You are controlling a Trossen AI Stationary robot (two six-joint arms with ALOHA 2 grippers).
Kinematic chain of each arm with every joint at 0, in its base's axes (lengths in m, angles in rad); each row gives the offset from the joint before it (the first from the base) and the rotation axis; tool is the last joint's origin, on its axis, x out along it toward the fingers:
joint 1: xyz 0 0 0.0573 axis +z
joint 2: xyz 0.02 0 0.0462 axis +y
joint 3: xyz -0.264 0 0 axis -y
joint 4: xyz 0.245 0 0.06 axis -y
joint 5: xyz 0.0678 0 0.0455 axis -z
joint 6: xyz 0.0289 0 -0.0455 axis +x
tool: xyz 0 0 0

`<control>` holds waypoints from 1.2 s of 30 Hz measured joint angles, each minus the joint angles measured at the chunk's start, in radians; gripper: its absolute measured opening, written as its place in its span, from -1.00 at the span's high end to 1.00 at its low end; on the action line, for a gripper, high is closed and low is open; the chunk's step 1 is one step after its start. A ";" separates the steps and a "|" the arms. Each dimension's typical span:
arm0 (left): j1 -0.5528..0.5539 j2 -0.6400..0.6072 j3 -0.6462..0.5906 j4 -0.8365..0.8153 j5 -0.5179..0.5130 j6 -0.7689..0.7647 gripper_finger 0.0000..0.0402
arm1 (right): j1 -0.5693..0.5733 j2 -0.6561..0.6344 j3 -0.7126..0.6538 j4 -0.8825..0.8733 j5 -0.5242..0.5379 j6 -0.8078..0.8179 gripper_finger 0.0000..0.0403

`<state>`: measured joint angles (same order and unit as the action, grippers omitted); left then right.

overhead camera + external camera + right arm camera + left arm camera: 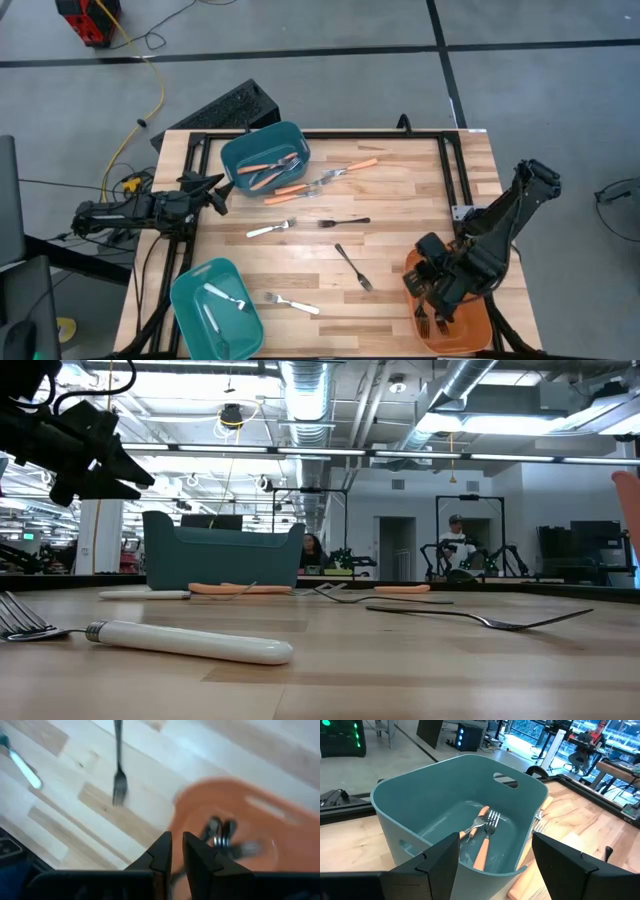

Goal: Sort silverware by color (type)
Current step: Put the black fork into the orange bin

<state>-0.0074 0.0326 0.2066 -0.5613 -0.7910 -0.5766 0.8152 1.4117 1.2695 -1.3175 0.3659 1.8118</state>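
Observation:
My right gripper (pixel 440 305) (pixel 177 855) hangs over the orange bin (pixel 478 335) at the table's near right. It points down, its fingers a narrow gap apart with nothing between them. Black forks (pixel 220 832) lie in that bin. My left gripper (pixel 215 190) (pixel 495 865) waits open at the table's left edge, facing the far teal bin (pixel 445 805), which holds orange-handled forks (pixel 482 850). On the wood lie two black forks (pixel 353 266) (pixel 345 221), two white forks (pixel 292 303) (pixel 270 229) and orange-handled forks (pixel 350 168) (pixel 290 190).
A second teal bin (pixel 190 320) at the table's near left holds a white fork (pixel 225 296). A black frame rail (pixel 450 170) runs along the table's far and right sides. Bare wood lies between the scattered forks in the middle.

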 joint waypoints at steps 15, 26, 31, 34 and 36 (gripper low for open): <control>0.000 0.000 0.000 0.000 0.000 -0.011 -0.17 | -0.341 0.000 0.003 0.284 0.066 -0.588 0.64; 0.000 0.000 0.000 0.000 0.025 -0.011 -0.17 | -0.522 0.000 0.003 0.588 0.110 -1.178 0.64; 0.000 0.000 0.000 0.000 0.025 -0.011 -0.17 | -0.545 0.000 0.003 0.655 0.110 -1.267 0.63; 0.000 0.000 0.000 0.000 0.025 -0.011 -0.17 | -0.550 0.000 0.003 0.663 0.110 -1.271 0.56; 0.000 0.000 0.000 0.000 0.025 -0.011 -0.17 | -0.549 0.000 -0.004 0.674 0.110 -1.271 0.46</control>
<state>-0.0077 0.0324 0.2066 -0.5617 -0.7662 -0.5880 0.2657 1.4117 1.2657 -0.6433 0.4762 0.5407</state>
